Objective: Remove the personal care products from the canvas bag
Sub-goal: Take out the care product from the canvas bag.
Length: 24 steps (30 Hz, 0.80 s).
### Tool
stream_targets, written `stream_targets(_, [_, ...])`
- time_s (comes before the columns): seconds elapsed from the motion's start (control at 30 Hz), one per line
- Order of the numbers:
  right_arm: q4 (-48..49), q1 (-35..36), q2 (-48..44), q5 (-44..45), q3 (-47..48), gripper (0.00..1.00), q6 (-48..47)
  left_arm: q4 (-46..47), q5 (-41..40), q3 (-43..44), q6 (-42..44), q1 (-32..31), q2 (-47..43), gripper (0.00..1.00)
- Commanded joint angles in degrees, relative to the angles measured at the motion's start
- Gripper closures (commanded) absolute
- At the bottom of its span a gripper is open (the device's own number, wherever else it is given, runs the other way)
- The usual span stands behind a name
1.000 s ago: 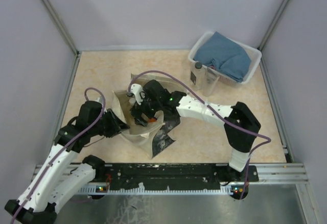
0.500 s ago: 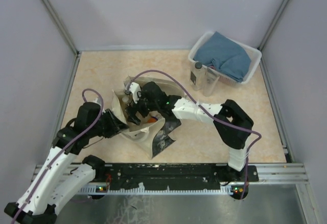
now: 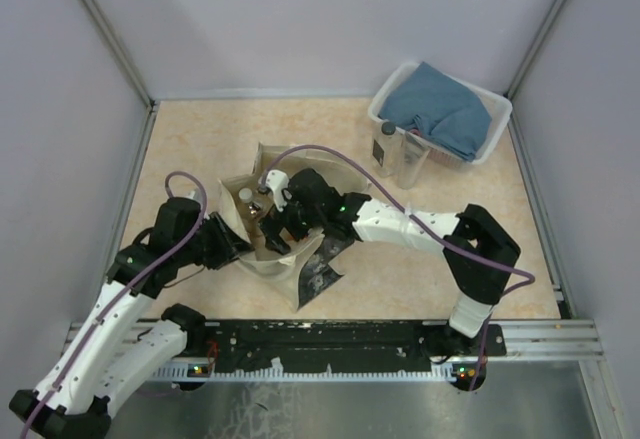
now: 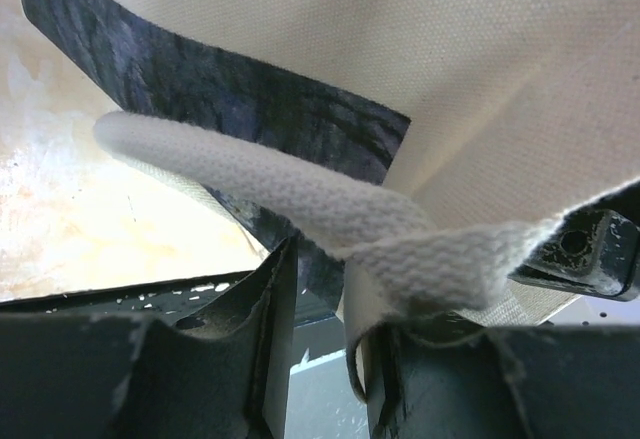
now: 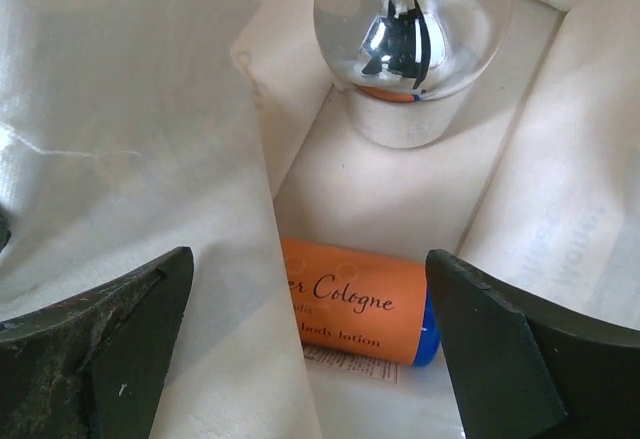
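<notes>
**A:** So, nearest the arm bases, what do the left jaws have?

**B:** They are closed most of the way on the canvas bag (image 3: 265,262). Its white woven strap (image 4: 300,199) runs down between the 2 fingers (image 4: 230,359), and the bag's dark printed panel (image 4: 200,89) is just behind.

**A:** And the bag itself?

**B:** It is slumped on the surface (image 3: 200,139) between the 2 arms, mouth upward, gripped at its left side.

**A:** The right jaws?

**B:** They reach into the mouth, spread wide, holding nothing. An orange bottle (image 5: 355,304) with a blue end lies on its side on the bag's floor. It sits between the 2 fingertips (image 5: 120,319) and touches neither.

**A:** Anything beyond it?

**B:** A rounded bottle with a white cap (image 5: 410,39) stands just past the orange one, against the inner cloth. From above, a small white-topped bottle (image 3: 245,197) shows in the mouth, left of the jaws. I cannot tell whether it is the same one.

**A:** Farthest back?

**B:** A white basket (image 3: 478,155) sits in the far right corner, well apart from the bag. A blue cloth (image 3: 440,114) is heaped in it.
</notes>
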Motion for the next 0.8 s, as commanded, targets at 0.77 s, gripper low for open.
stream_targets(0.77, [52.1,-0.6,22.3,0.8,-3.1,0.01,-4.3,-0.5,-0.5,-1.2,-0.5,0.1,-2.8,0.63])
